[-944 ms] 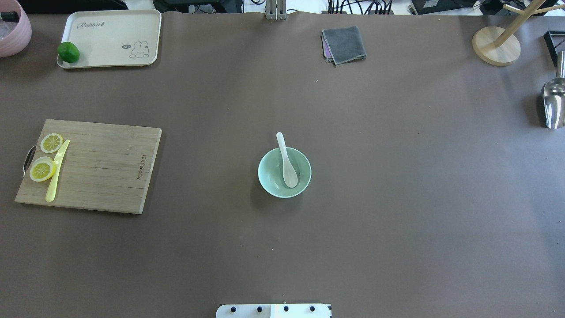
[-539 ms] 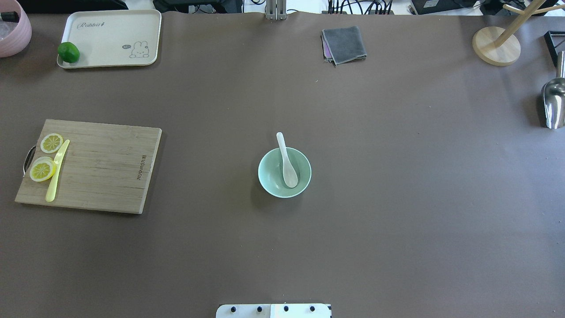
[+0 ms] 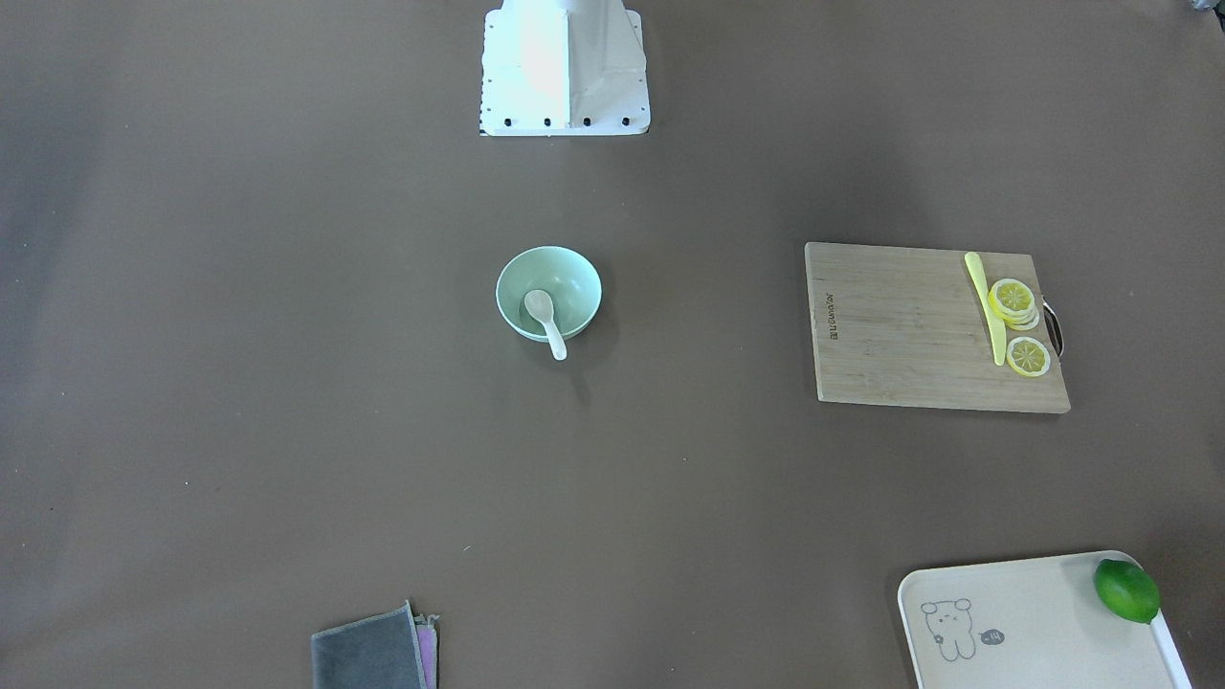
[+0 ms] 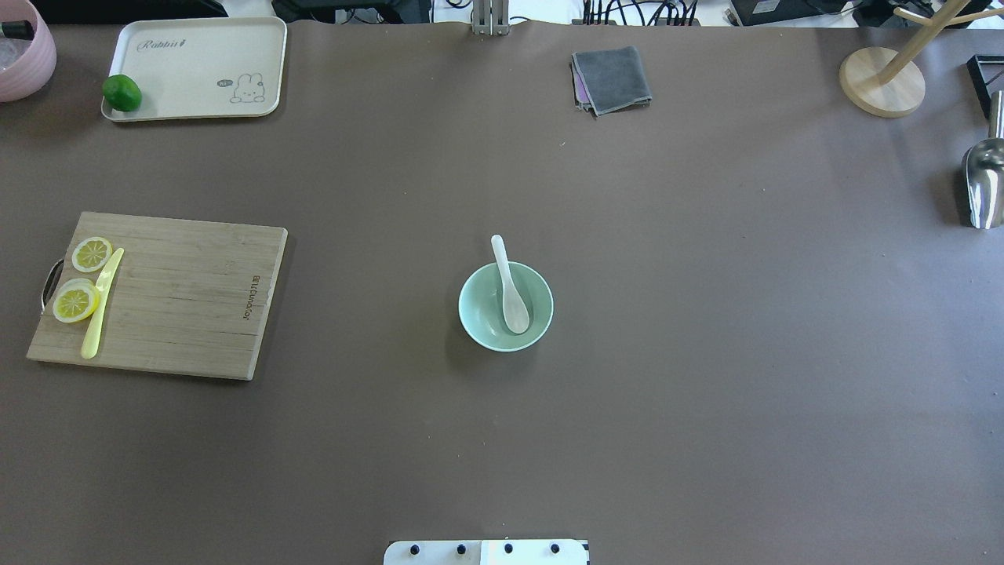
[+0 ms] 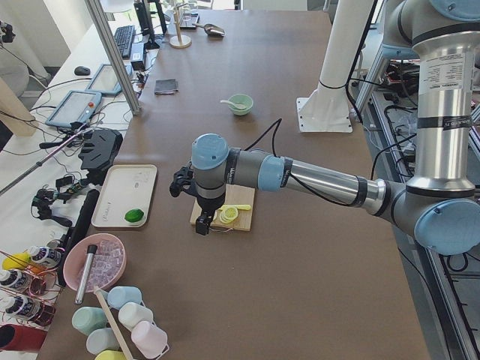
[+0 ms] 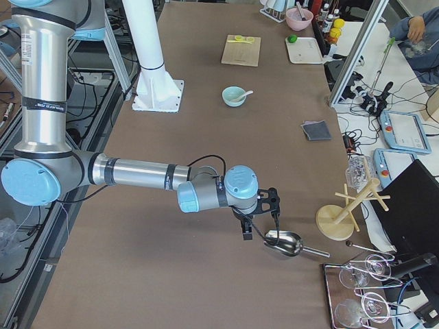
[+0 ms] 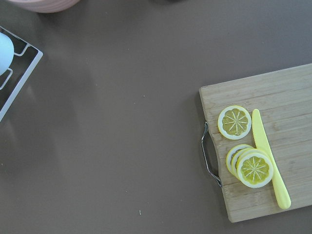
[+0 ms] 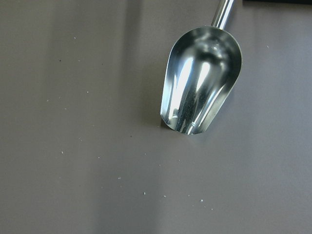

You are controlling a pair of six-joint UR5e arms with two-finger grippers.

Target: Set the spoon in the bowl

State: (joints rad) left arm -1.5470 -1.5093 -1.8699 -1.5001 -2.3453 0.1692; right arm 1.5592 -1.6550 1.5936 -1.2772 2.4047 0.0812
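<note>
The white spoon (image 4: 510, 292) lies in the pale mint-green bowl (image 4: 473, 318) at the table's middle. Its scoop rests on the bowl's bottom and its handle sticks out over the far rim. Both also show in the front view, spoon (image 3: 546, 322) and bowl (image 3: 568, 272). No gripper is near them. My left gripper (image 5: 199, 219) hangs over the cutting board's end, seen only in the left side view. My right gripper (image 6: 247, 232) hangs over a metal scoop, seen only in the right side view. I cannot tell whether either is open or shut.
A wooden cutting board (image 4: 184, 302) with lemon slices (image 4: 76, 300) and a yellow knife (image 4: 100, 304) lies at the left. A cream tray (image 4: 204, 67) with a lime (image 4: 121, 92), a grey cloth (image 4: 612, 78), a wooden stand (image 4: 881, 81) and a metal scoop (image 4: 984, 184) lie along the edges.
</note>
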